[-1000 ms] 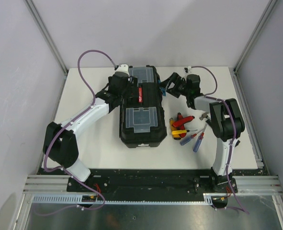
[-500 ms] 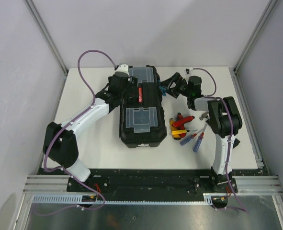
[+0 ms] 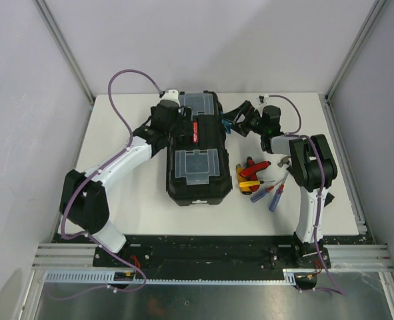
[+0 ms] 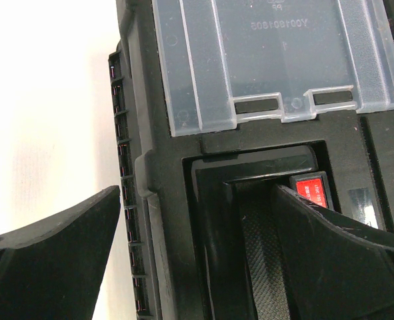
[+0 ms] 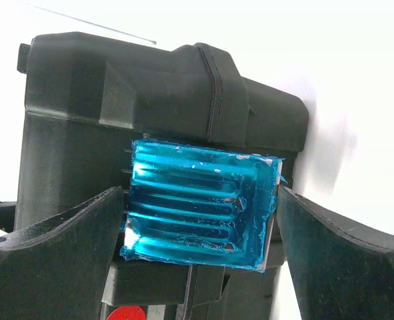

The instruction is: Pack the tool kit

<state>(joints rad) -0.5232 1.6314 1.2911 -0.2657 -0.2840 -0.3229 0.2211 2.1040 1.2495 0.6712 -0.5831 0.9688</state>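
Observation:
The black tool kit box (image 3: 194, 150) lies shut in the middle of the table, with two clear lid compartments (image 3: 195, 163) and a red-marked handle (image 3: 197, 130). My left gripper (image 3: 177, 128) is open at the box's left side. In the left wrist view the left gripper (image 4: 197, 193) straddles the box's edge and the handle (image 4: 263, 247), one finger (image 4: 50, 260) over the table. My right gripper (image 3: 232, 124) is open at the right side. Its fingers (image 5: 347, 260) flank the blue latch (image 5: 200, 203) without closing on it. Red, blue and yellow-handled screwdrivers (image 3: 257, 180) lie loose to the box's right.
The screwdriver pile sits to the left of the right arm's elbow (image 3: 313, 163). A purple cable (image 3: 127, 77) loops above the left arm. Metal frame posts (image 3: 67, 50) and grey walls bound the white table (image 3: 117, 113) at the sides.
The right gripper has hardly moved, still up against the box's right side around the blue latch. The left arm and the box have stayed put.

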